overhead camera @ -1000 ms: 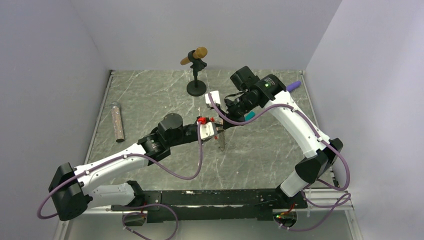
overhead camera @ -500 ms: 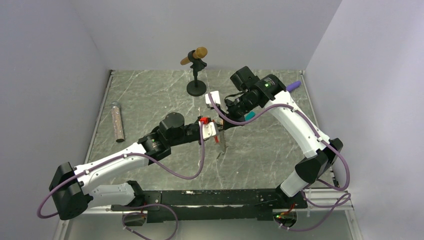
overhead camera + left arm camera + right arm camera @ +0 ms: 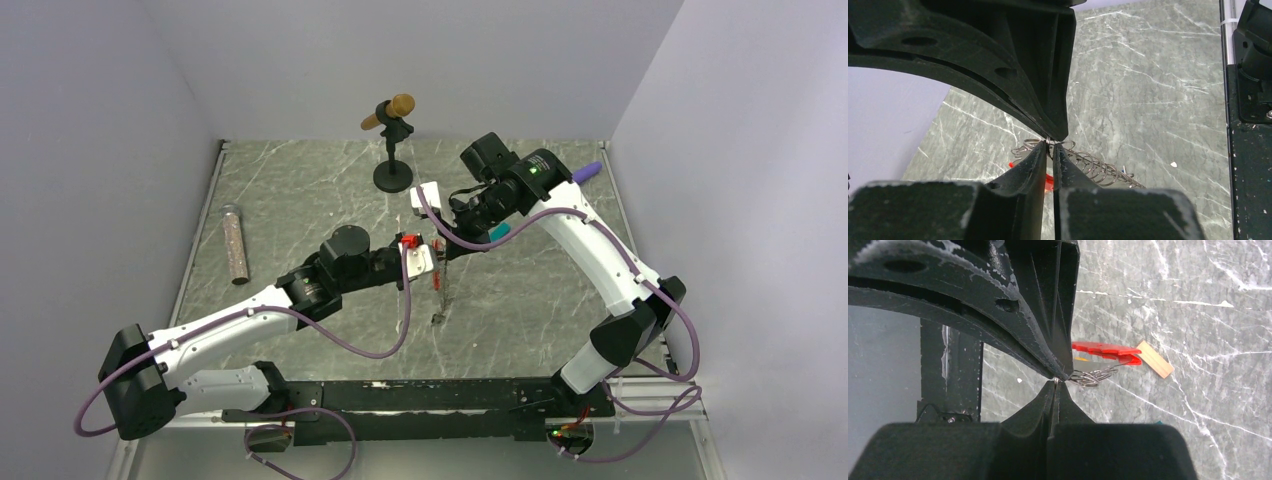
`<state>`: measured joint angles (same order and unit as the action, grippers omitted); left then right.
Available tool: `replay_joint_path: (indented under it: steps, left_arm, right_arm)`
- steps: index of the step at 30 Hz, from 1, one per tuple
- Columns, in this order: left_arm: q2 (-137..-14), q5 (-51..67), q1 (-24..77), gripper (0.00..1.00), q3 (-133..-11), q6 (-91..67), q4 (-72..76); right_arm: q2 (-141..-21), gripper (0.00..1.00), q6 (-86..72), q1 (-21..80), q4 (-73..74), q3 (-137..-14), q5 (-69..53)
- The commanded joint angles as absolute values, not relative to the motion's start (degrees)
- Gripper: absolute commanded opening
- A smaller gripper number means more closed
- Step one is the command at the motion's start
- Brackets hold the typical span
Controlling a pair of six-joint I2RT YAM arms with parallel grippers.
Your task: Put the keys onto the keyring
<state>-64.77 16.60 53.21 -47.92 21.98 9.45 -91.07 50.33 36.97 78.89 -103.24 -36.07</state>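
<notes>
Right claw [image 3: 1057, 381] pinched shut on keyring [image 3: 1104, 349] wire over the bench [image 3: 300, 190] centre, bunch dangling. Left claw [image 3: 1050, 145] at a slit around same wire; grip unconfirmed. Risk: opposed pulls slip the thin ring, dropping bunch.

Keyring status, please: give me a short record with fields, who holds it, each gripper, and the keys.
keyring: dangling below the two meeting gripper tips
parts seen: red clip, silvery chain, tan tag
right gripper: shut on its wire loop
left gripper: tips at the same loop, thin gap showing, grip unclear
keys: none made out
</notes>
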Motion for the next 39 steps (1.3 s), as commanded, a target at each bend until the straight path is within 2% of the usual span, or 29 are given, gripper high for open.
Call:
replay_joint_path:
  steps: [1,3,9,13,16,22,29,39]
  left_arm:
    - [-65.55,16.52,53.45,0.08,-51.03,22.72,8.89]
    - [-65.59,16.46,53.52,0.0,-51.08,22.61,8.63]
    - [-64.53,15.21,53.5,0.0,-49.82,20.84,10.31]
    - [-61.57,13.74,53.29,0.0,-45.76,17.04,16.38]
    - [-59.85,14.53,52.48,0.0,-43.1,12.98,20.1]
    - [-57.2,16.81,50.91,0.0,-37.99,3.23,31.8]
    - [-57.24,17.84,47.3,0.0,-28.32,-15.35,56.05]
    - [-68.92,9.46,45.99,0.0,-24.83,-36.92,92.82]
  right_arm:
    - [-90.04,0.0,49.53,37.21,77.9,-105.21,-38.23]
    - [-90.0,0.0,49.49,37.26,77.8,-105.21,-38.38]
    - [-89.57,0.02,49.26,37.25,77.58,-104.94,-39.34]
    - [-88.86,0.3,48.64,36.99,77.26,-105.19,-40.03]
    - [-88.14,0.38,48.96,35.05,77.62,-105.9,-43.3]
    - [-87.39,0.38,53.05,33.17,80.18,-106.56,-50.85]
    - [-87.68,0.38,51.53,31.83,79.13,-106.32,-54.41]
    - [-87.73,0.39,47.01,29.73,76.93,-108.63,-61.07]
